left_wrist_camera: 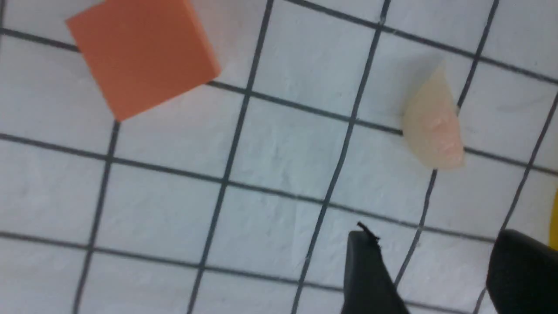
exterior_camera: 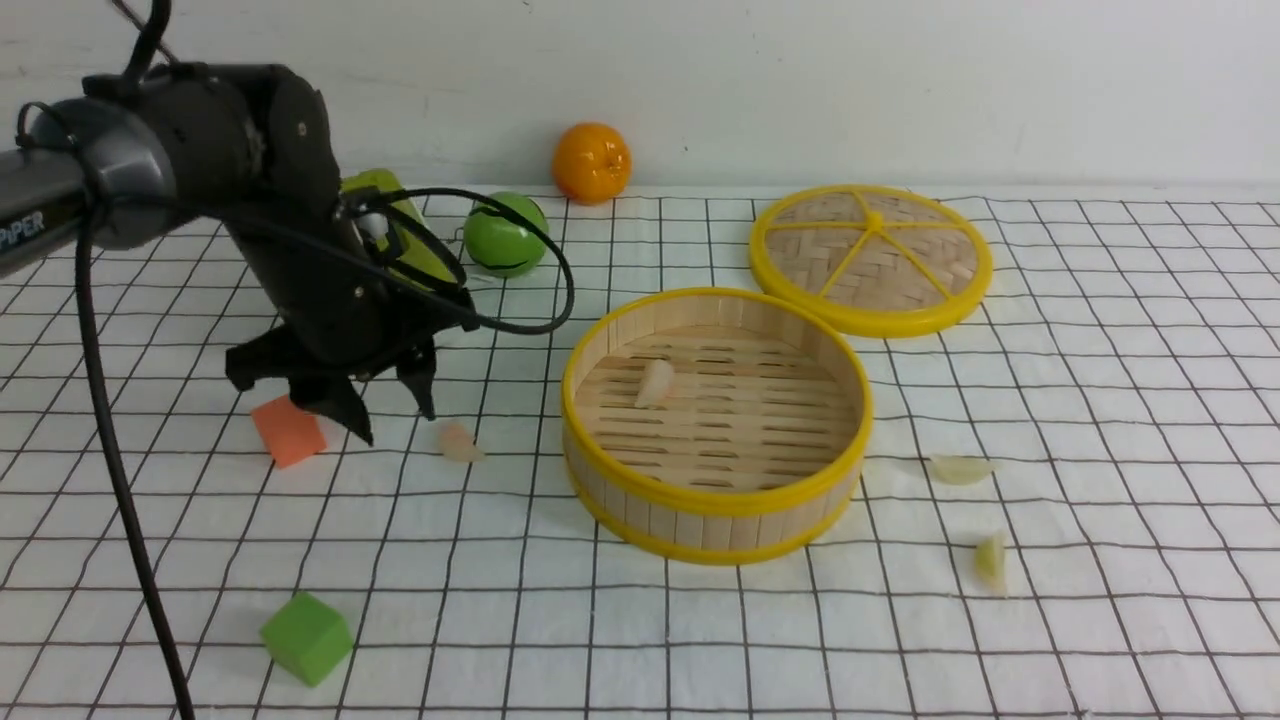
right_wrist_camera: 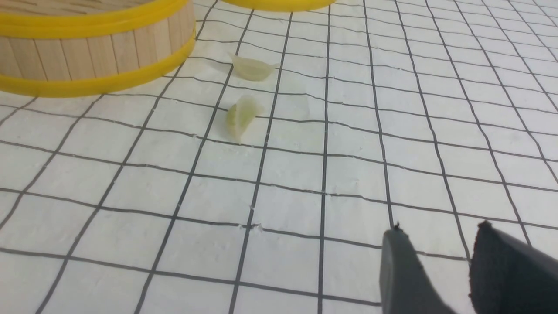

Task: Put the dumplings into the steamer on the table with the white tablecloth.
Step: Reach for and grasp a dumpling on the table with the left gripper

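**Task items.** The dumplings are four small translucent crescents.
- One pink dumpling [exterior_camera: 655, 383] already lies on the slatted floor of the steamer [exterior_camera: 715, 497].
- The second pink dumpling [exterior_camera: 459, 442] lies on the white tablecloth [exterior_camera: 700, 640], between the steamer and the orange cube [exterior_camera: 288, 431].
- The far yellow-green dumpling [exterior_camera: 960, 469] and the near yellow-green dumpling [exterior_camera: 991, 562] lie close together on the cloth, on the robot's right of the steamer.

**Handling (judgement).** Each piece is probably very light, smooth and a little yielding.
- It may squirt out of a hard pinch or cling to a pad on release.
- Take hold across the thick belly, one pad on each broad side, not on the tapered ends.
- Each piece lies low, so the tips must come nearly down to the cloth. The cloth is wrinkled and may catch.

**Pincers.**
- The left pincer [exterior_camera: 393, 420] hangs low over the table [exterior_camera: 1100, 400] with its jaws apart and empty. The loose pink dumpling lies just beyond the tips, not between them.
- The right pincer [right_wrist_camera: 438, 231] shows only in its own wrist view. Its jaws are apart with nothing between them, and it is well apart from both yellow-green pieces.

**Surroundings.**
- The orange cube sits just beside the left pincer and could be nudged.
- The steamer's upright wall must be cleared on every transfer.
- The lid [exterior_camera: 870, 260] lies behind the steamer. Contact between the two cannot be determined.
- The green cube [exterior_camera: 306, 637], the orange fruit [exterior_camera: 591, 162] and the green ball [exterior_camera: 503, 235] all stand clear of the likely paths
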Action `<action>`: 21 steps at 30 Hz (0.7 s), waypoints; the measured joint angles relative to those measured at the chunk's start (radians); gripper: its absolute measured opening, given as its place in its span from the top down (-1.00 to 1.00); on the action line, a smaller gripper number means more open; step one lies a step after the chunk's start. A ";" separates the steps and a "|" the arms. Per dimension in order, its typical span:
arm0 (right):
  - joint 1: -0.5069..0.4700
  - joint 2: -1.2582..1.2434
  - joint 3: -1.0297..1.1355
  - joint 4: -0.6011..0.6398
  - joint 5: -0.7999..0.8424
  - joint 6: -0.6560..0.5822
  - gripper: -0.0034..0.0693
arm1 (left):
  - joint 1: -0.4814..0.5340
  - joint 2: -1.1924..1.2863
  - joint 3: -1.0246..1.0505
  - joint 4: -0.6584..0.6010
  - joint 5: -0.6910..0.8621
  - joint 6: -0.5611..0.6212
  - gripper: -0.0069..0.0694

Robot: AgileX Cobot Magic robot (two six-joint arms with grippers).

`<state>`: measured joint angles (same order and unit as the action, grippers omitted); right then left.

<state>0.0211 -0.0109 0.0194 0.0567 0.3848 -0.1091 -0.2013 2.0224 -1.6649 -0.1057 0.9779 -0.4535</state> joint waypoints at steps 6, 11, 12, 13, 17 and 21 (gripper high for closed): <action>0.000 0.000 0.000 -0.001 0.000 0.000 0.25 | -0.009 0.045 0.001 -0.012 -0.153 -0.075 -0.16; 0.000 0.000 0.000 -0.001 0.000 0.000 0.25 | -0.045 0.087 0.001 0.030 -0.195 -0.112 -0.13; 0.000 0.000 0.000 -0.001 0.000 0.000 0.25 | -0.055 0.097 0.001 0.049 -0.202 -0.130 -0.12; 0.000 0.000 0.000 -0.001 0.000 0.000 0.25 | -0.062 0.104 0.001 0.065 -0.206 -0.140 -0.11; 0.000 0.000 0.000 -0.001 0.000 0.000 0.25 | -0.078 0.129 0.001 0.149 -0.217 -0.210 0.03; 0.000 0.000 0.000 -0.001 0.000 0.000 0.25 | -0.079 0.137 0.001 0.185 -0.220 -0.232 0.26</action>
<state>0.0211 -0.0109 0.0194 0.0558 0.3848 -0.1091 -0.2800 2.1590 -1.6636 0.0792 0.7577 -0.6860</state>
